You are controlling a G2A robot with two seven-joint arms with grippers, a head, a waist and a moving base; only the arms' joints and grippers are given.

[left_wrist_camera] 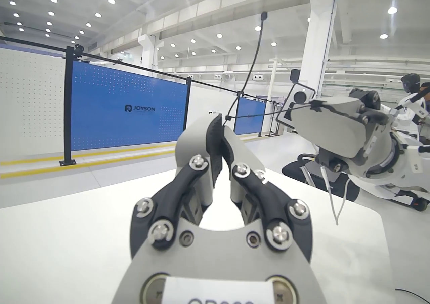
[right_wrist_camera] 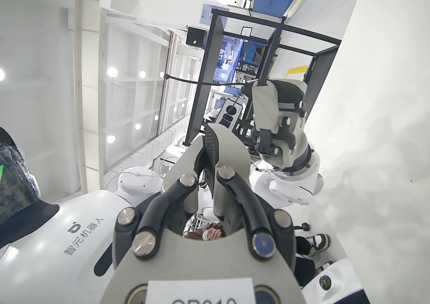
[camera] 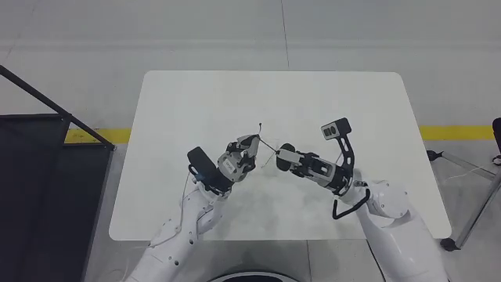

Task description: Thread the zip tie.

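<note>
One zip tie (left_wrist_camera: pixel 258 49), a thin black strip with a small knob at its free end, is held in the air above the middle of the bench (camera: pixel 352 110). Two tools pinch it, the left tool (left_wrist_camera: pixel 220 122) and the right tool (right_wrist_camera: pixel 211 132), both closed tight.

- Zip tie (left_wrist_camera: pixel 256 53): thin black strap, held up off the table.
- In the left wrist view, one stretch curves up from the centre to a thickened end at upper centre.
- Another stretch runs nearly level rightward.
</note>
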